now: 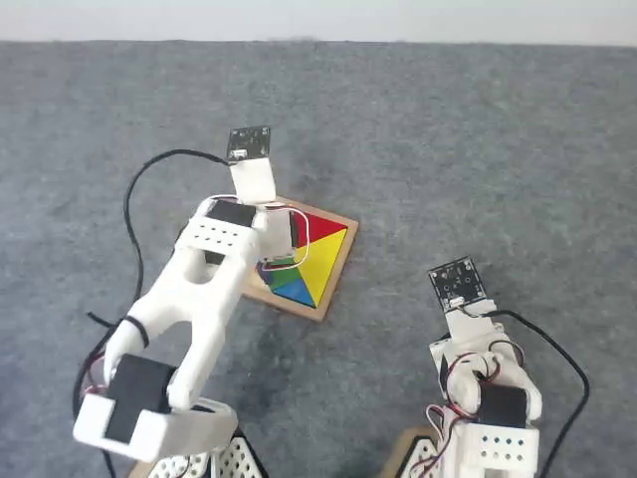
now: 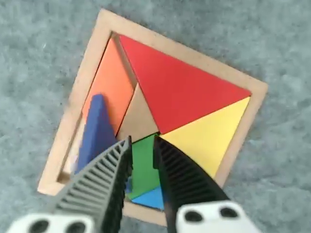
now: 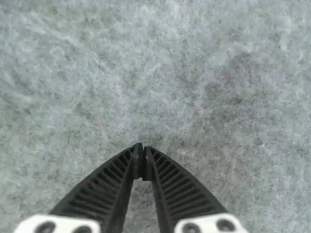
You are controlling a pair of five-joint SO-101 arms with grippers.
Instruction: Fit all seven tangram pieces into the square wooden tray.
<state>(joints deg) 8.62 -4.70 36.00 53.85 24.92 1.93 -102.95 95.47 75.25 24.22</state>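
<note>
From above: left arm (image 1: 189, 309) stretched over the square wooden tray (image 1: 304, 310), right arm (image 1: 488, 398) well apart on the grey carpet (image 1: 478, 129). At the left wrist: left claw (image 2: 142, 141) narrowly parted and empty, above the green piece (image 2: 143, 167); ahead of the tips, red triangle (image 2: 180, 87); to one side, yellow triangle (image 2: 209, 141); to the other, dark blue piece (image 2: 97, 131), seemingly tilted against the orange piece (image 2: 114, 80). At the right wrist: right claw (image 3: 142, 148) pinched together, empty, over carpet.
</note>
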